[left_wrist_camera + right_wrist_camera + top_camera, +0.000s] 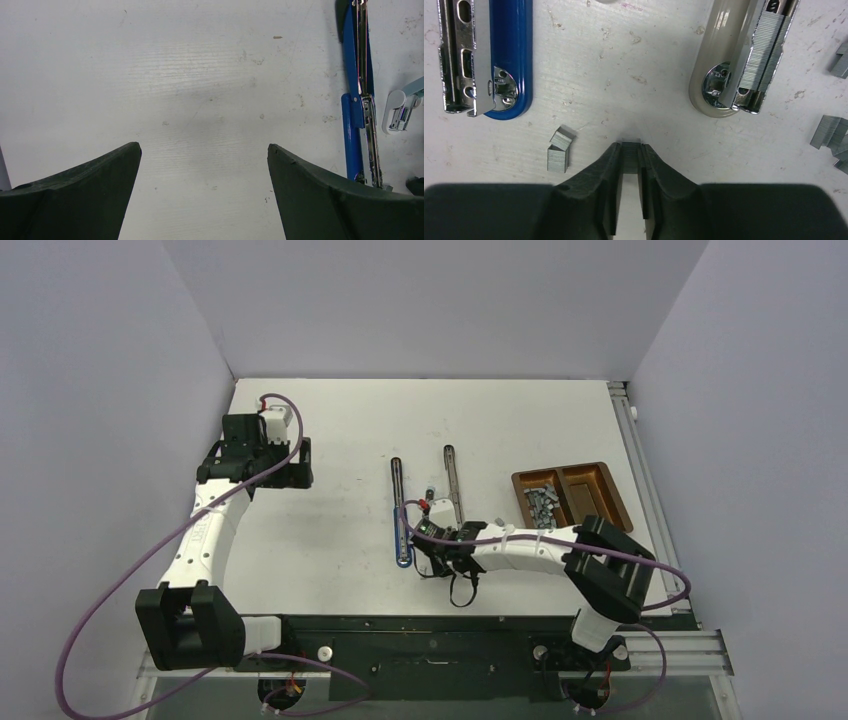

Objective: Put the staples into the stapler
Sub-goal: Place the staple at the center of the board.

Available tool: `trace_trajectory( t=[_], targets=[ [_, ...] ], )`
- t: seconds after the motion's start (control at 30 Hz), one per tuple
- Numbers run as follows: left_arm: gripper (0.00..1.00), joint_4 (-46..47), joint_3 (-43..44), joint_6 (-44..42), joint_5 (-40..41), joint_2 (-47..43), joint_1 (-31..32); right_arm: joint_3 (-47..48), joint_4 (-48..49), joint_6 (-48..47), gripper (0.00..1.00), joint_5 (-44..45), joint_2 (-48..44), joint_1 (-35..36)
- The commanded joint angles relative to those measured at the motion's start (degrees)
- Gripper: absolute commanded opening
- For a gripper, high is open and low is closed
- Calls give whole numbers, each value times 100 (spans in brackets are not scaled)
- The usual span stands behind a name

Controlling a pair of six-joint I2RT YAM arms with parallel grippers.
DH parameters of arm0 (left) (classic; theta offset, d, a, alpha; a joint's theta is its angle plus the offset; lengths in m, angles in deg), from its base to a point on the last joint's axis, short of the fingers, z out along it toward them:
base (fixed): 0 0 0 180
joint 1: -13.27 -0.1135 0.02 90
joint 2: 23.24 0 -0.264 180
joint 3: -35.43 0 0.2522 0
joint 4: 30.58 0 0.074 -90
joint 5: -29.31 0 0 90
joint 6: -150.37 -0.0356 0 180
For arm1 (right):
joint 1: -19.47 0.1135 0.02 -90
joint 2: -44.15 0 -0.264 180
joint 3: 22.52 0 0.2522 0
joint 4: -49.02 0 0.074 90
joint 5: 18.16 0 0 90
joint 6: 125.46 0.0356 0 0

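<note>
Our right gripper [630, 148] is clamped on a staple strip [630, 160], low over the table [649, 60]. It sits between the open blue stapler [509, 60] on the left and the grey stapler [716, 60] on the right, whose channel holds staples [766, 45]. More lie loose nearby and in the tray [600, 490] further right. Our left gripper [204, 170] hangs with its jaws wide apart, well to the left.

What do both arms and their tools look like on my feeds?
They match: the left arm and right arm have white links, boxy black joints and a looping purple cable. The left tool and right tool have dark, matte, wedge-shaped fingers tapering toward the tips.
</note>
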Motion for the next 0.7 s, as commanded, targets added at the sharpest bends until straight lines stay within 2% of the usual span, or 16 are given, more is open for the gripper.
trace_trajectory(
  t=[0.0, 0.07, 0.17, 0.67],
  targets=[
    [96, 292, 144, 77, -105, -120, -22, 114, -132, -185, 23, -299, 88, -166],
    [96, 288, 142, 75, -93, -126, -22, 197, -227, -233, 30, -369, 108, -229],
    [96, 288, 154, 68, -100, -131, -22, 329, -358, -328, 33, -492, 138, -315],
    [96, 357, 128, 77, -82, -99, -22, 851, -909, -587, 29, -544, 31, -444]
  ],
)
